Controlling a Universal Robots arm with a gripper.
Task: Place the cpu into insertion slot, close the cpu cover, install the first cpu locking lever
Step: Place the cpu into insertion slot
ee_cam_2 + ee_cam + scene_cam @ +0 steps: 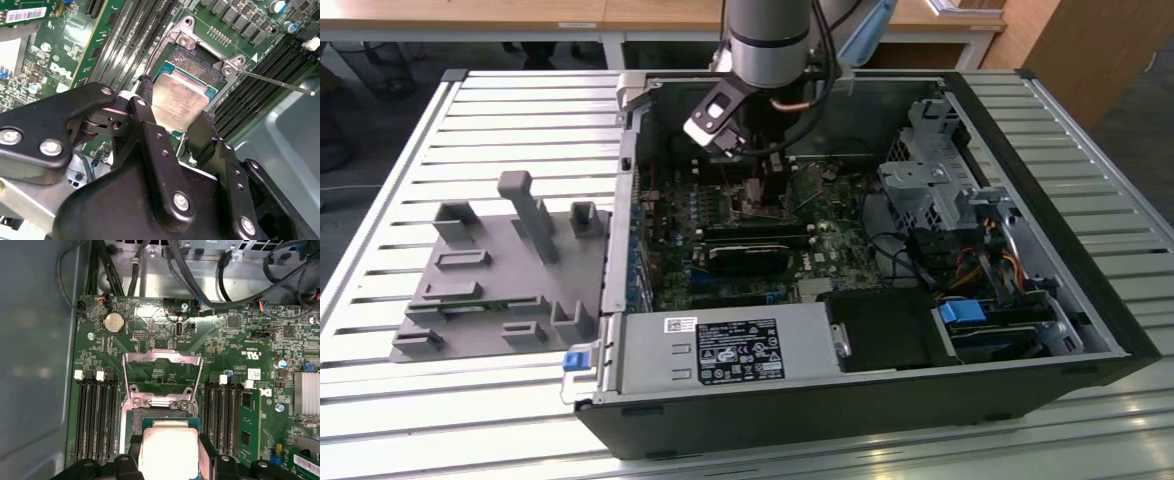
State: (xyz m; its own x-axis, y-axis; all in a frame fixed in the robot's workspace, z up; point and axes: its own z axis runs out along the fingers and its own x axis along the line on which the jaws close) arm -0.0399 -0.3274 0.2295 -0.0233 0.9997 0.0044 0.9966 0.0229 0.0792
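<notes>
Being gripped by the hand (767, 185), upper middle of the exterior view, the cpu (177, 102) is best kept level and squared to the insertion slot (196, 62); the cpu cover (162, 356) is raised.

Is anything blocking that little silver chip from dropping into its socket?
Nothing visible. The pincer holds the cpu right over the insertion slot, and the cpu cover is swung open, clear of it.

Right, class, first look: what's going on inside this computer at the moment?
The gripper holds the cpu between its fingers, right over the slot on the green board inside an open PC case. The cover is flipped open. The cpu isn't seated yet.
</notes>
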